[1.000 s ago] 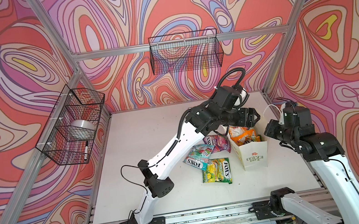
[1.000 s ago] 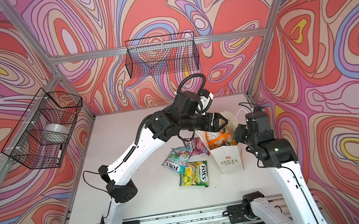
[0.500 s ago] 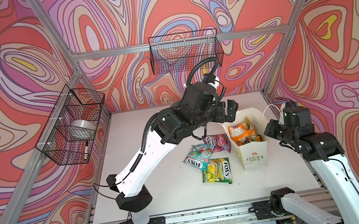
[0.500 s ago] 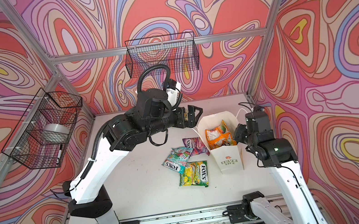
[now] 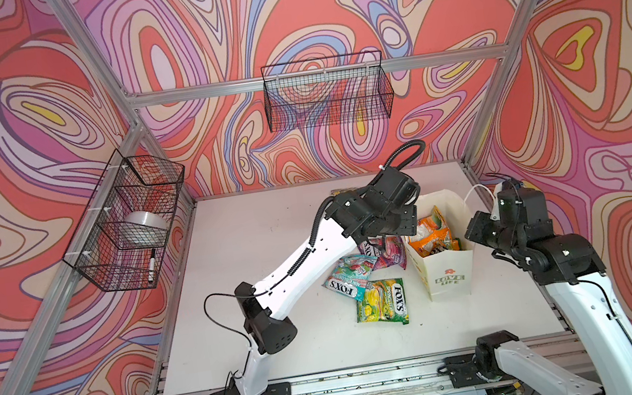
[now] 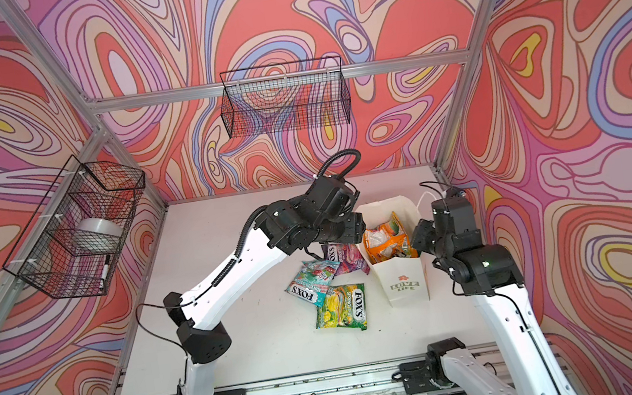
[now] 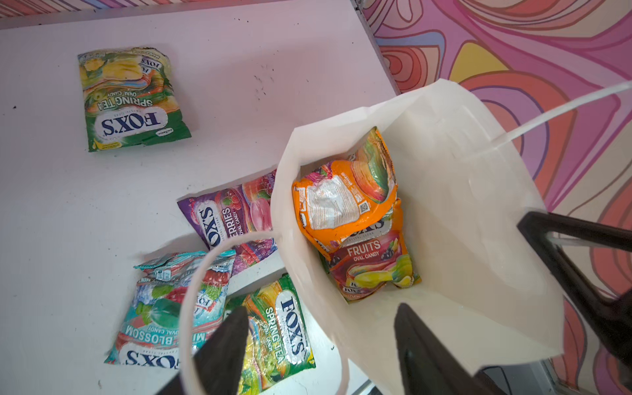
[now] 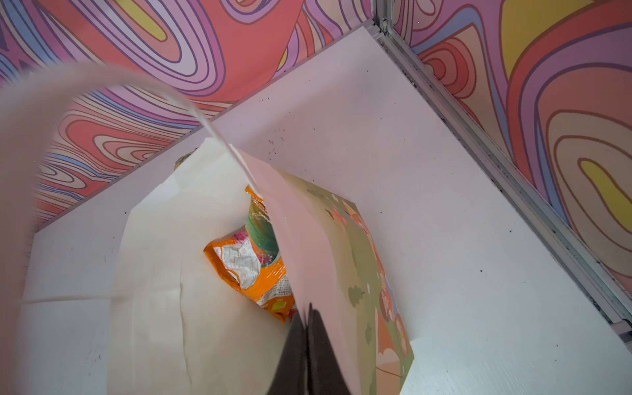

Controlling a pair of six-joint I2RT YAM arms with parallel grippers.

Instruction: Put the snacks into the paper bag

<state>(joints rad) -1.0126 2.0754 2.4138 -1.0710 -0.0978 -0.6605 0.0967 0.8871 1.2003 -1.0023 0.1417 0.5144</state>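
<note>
The white paper bag (image 5: 448, 272) stands upright at the table's right, marked "LOVE LIFE". Orange snacks (image 7: 342, 205) and a "FRUITS" packet (image 7: 371, 263) lie inside it. My right gripper (image 8: 307, 328) is shut on the bag's side wall near the rim. My left gripper (image 7: 321, 328) hovers open over the bag's left rim and its cord handle (image 7: 191, 301), holding nothing. On the table to the bag's left lie a purple packet (image 5: 384, 249), a teal one (image 5: 348, 276) and a green one (image 5: 381, 302). Another green packet (image 7: 130, 102) lies farther back.
Two black wire baskets hang on the walls, one at the back (image 5: 327, 92) and one on the left (image 5: 128, 220) with a tape roll and a marker. The right wall and its metal frame (image 8: 513, 171) run to the right of the bag.
My left gripper lifted away from the bag towards the back left, then came down again at the bag's left rim, its jaws now less wide. The right arm has not moved.
</note>
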